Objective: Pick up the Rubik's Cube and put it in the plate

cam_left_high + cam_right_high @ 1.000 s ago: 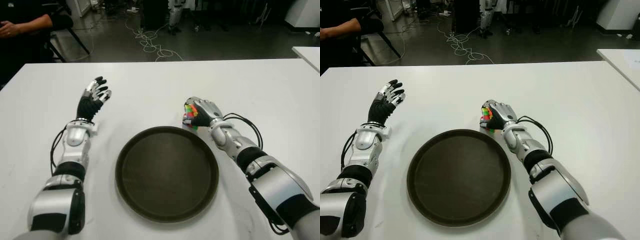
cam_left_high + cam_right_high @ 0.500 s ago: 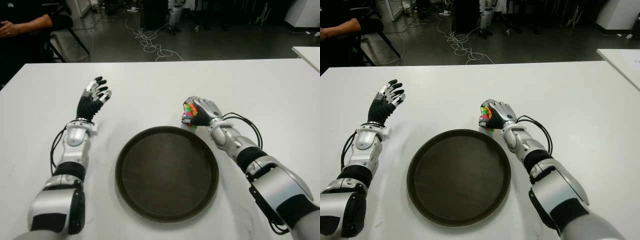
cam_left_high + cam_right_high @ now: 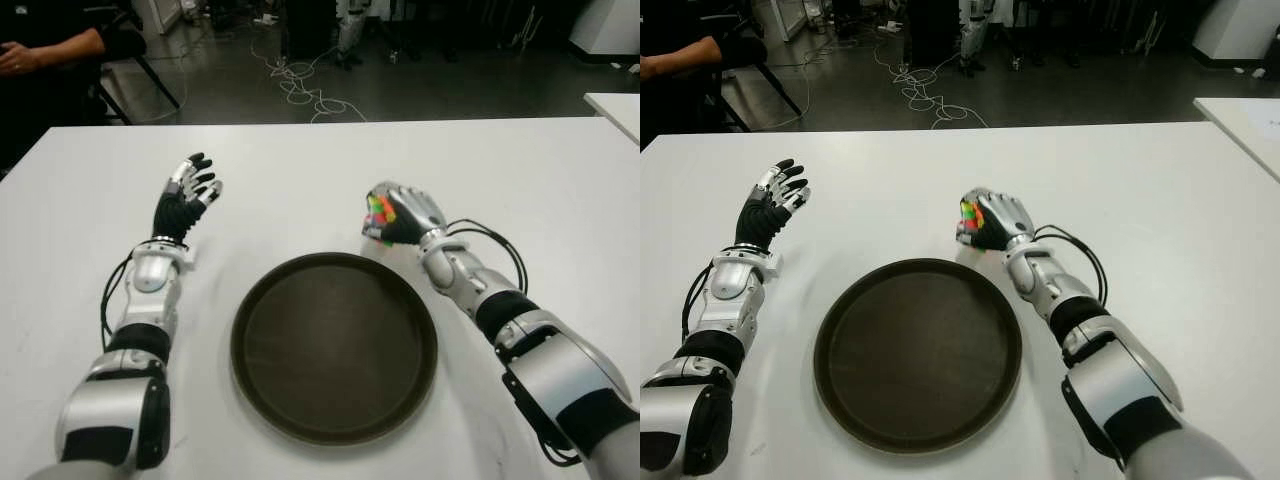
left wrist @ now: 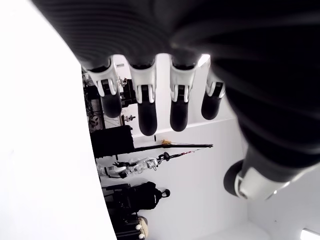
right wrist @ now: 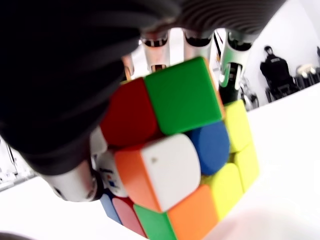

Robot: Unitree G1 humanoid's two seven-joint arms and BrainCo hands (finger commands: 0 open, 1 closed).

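Rubik's Cube clasped in right robot hand

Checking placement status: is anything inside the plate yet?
Nothing lies in the plate. The Rubik's Cube is in the right hand, beyond the plate's far rim. The left hand shows open, left of the plate.

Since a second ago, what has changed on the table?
The right hand, shut on the Rubik's Cube, has lifted it slightly off the table, just beyond the plate's far rim. The plate has not moved, and the left hand stays open to the plate's left.
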